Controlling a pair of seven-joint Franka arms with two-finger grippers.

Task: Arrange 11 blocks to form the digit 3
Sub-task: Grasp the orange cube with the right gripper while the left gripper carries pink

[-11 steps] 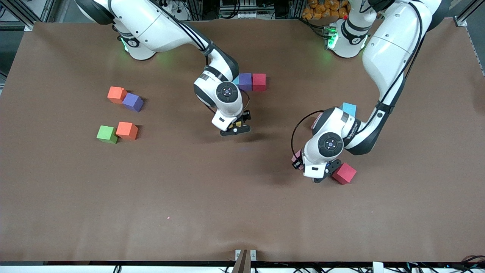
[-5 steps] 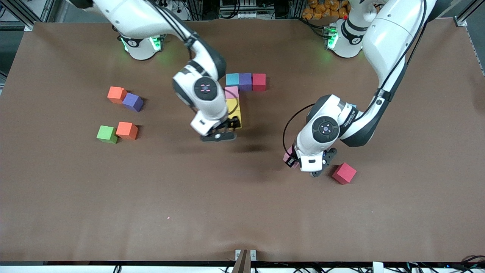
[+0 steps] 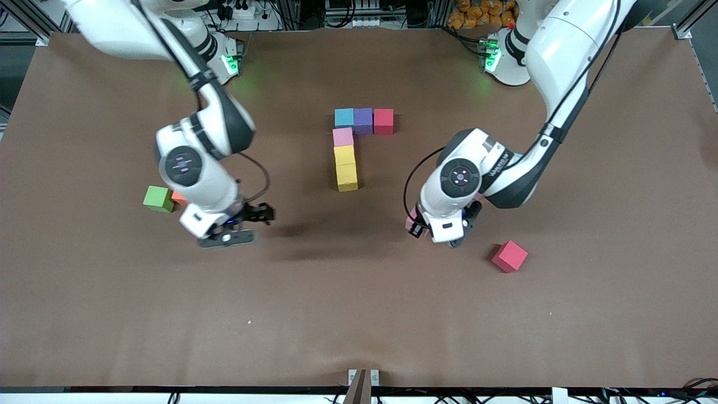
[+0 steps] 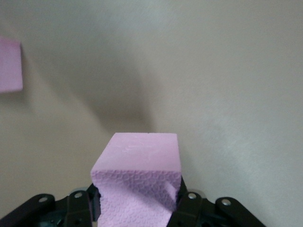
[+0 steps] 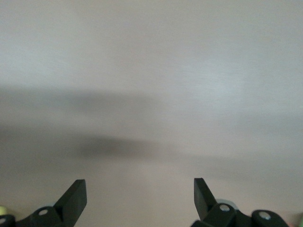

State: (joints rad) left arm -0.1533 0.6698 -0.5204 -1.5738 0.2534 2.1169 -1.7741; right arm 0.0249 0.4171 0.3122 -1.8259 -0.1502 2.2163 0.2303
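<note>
The left tool (image 3: 432, 229) is gripping a pink cube (image 4: 138, 182) between its fingers and is hanging over bare bench (image 3: 359, 314), with a red cube (image 3: 510, 256) lying on the bench near it, toward the left arm's end. In the left wrist view a second pink cube (image 4: 9, 65) is showing at the edge of the frame. The right tool (image 3: 242, 225) is standing wide open and empty over the bench, beside a green cube (image 3: 158, 198) and an orange cube (image 3: 178, 196) mostly hidden by the arm. The partial figure is sitting mid-bench: a blue cube (image 3: 344, 117), purple cube (image 3: 363, 119) and red one (image 3: 383, 120) in a touching row, then a pink cube (image 3: 343, 136) and two yellow cubes (image 3: 345, 168) running toward the front camera from the blue end.
</note>
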